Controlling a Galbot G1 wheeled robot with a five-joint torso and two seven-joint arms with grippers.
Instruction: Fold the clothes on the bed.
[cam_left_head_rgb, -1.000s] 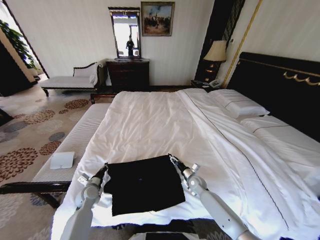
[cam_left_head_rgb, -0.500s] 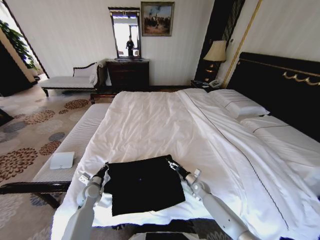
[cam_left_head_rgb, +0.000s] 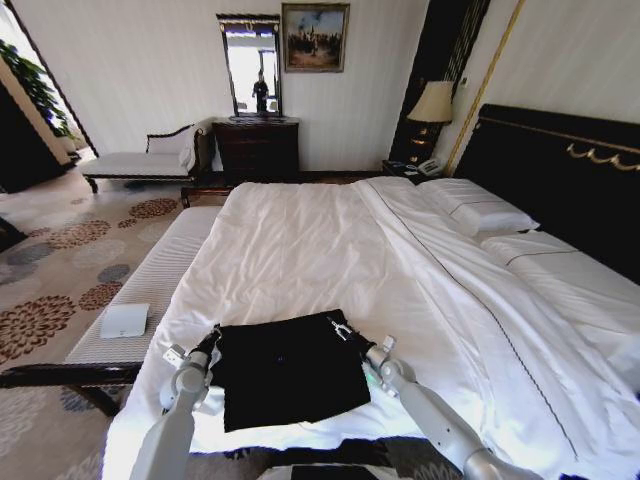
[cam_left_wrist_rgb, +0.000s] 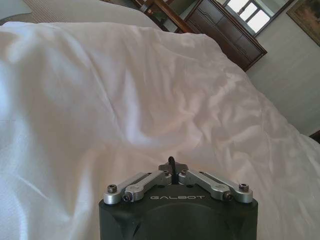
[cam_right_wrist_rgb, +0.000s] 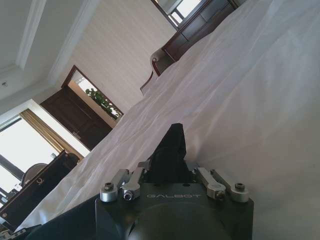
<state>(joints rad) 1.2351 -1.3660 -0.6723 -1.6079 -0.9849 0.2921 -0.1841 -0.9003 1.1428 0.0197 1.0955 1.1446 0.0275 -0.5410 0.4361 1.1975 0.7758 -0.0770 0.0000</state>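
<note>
Black T-shirt corner pinched by left gripper, right gripper closing on another; bench nearby.

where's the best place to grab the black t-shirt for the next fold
By its two far corners, one per claw, coming in from the near bed edge. The t-shirt lies flat as a rectangle, so corners lift evenly. The left claw already pinches one, and the right claw is closing on the other.
</note>
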